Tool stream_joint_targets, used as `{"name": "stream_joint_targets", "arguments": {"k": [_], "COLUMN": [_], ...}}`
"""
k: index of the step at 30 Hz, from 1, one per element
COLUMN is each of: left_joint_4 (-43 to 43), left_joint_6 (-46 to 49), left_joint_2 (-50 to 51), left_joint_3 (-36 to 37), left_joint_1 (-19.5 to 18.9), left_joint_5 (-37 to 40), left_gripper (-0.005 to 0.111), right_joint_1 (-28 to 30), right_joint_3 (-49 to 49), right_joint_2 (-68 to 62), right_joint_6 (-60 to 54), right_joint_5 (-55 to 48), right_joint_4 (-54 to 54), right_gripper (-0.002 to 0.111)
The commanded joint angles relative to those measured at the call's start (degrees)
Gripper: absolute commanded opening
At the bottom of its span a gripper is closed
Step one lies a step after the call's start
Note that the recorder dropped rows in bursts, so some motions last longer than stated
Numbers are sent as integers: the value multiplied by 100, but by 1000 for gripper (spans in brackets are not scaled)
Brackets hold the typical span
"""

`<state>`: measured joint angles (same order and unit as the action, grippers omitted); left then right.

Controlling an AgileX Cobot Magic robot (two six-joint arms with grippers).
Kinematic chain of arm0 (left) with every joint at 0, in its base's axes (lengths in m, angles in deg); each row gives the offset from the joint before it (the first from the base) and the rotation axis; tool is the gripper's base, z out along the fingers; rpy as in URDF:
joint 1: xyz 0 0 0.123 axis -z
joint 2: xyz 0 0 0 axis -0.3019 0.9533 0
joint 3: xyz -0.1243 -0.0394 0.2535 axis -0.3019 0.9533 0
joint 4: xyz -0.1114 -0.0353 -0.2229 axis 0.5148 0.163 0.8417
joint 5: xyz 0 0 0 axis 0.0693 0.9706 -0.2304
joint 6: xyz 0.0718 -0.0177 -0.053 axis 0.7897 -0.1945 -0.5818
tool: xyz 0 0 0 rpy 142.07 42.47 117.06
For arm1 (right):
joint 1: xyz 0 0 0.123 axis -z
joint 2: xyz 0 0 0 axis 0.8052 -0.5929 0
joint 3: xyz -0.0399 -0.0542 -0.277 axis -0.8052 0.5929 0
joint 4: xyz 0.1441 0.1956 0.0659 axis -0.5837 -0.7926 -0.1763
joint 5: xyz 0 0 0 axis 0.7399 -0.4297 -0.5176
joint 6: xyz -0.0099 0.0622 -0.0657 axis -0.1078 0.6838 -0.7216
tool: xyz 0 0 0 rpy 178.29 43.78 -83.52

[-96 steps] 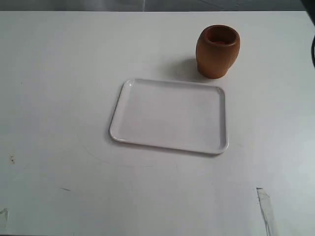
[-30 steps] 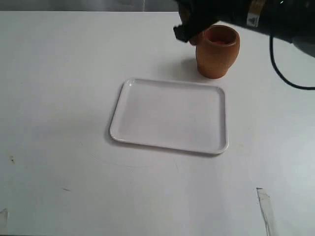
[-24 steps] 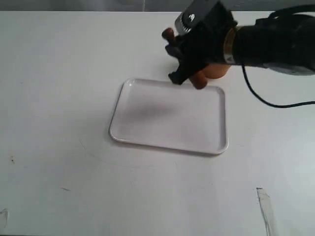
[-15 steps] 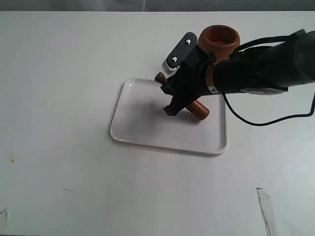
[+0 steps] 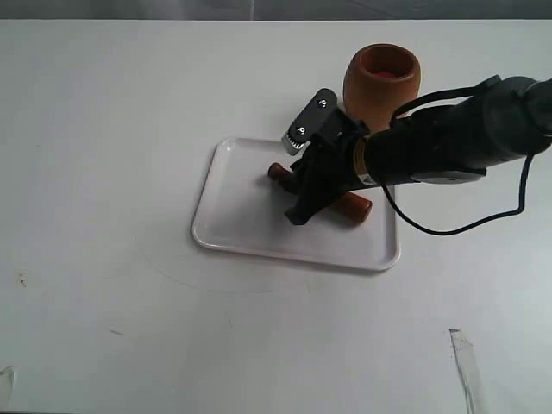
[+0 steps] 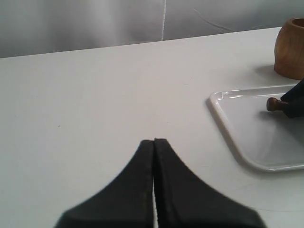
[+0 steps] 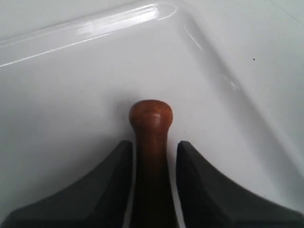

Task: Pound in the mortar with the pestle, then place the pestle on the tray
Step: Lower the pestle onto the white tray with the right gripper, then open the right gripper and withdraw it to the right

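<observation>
Leftmost, in the left wrist view, the left tool (image 6: 154, 142) hangs over bare bench (image 6: 85, 104) with its two dark fingers pressed flat together, nothing between them. A small dark speck (image 5: 21, 279) marks the bench surface near the left edge of the exterior view.

Toward the centre lies the tray (image 5: 237, 220), flat on the bench, its long sides running left to right. The pestle (image 5: 352, 206) is at the tray's surface, in the right half, lying aslant: its small knob points toward the tray's far left, its thick end toward the right rim. It rests fully on the tray.

The right tool (image 5: 304, 177) is opening around the pestle about mid-shaft, reaching in from the right. In the right wrist view its fingers (image 7: 118, 161) sit narrowly set, close to both sides of the shaft, and the knob projects just beyond their tips over the white tray floor (image 7: 71, 85). The left wrist view shows the same knob (image 6: 273, 104) emerging from the dark tool above the tray (image 6: 247, 142).

Just beyond the tray's far right corner stands the mortar (image 5: 382, 86), upright on the bench, apart from the tray, its reddish interior visible. The black right arm (image 5: 457, 142) crosses in front of its base. A pale strip (image 5: 461, 349) lies on the bench at lower right.
</observation>
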<state>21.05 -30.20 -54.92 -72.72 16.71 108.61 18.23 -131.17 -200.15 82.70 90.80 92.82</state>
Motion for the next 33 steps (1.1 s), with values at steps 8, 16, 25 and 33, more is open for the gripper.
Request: {"name": "stream_joint_targets", "arguments": {"k": [8, 16, 25, 33], "left_joint_4": [42, 42, 42, 42], "left_joint_6": [-47, -47, -47, -47], "left_joint_2": [-7, -7, -7, -7], "left_joint_3": [3, 3, 3, 3], "left_joint_1": [44, 44, 44, 44], "left_joint_5": [-17, -17, -17, -17], "left_gripper": [0, 0, 0, 0], "right_joint_1": [-9, -9, -9, -9], "right_joint_3": [14, 181, 1754, 2857], "right_joint_2": [1250, 3436, 6145, 7958], "right_joint_6": [501, 2451, 2713, 2899], "right_joint_5": [146, 415, 608, 833], "right_joint_4": [-42, 1539, 1526, 1277], "right_gripper": [43, 0, 0, 0]}}
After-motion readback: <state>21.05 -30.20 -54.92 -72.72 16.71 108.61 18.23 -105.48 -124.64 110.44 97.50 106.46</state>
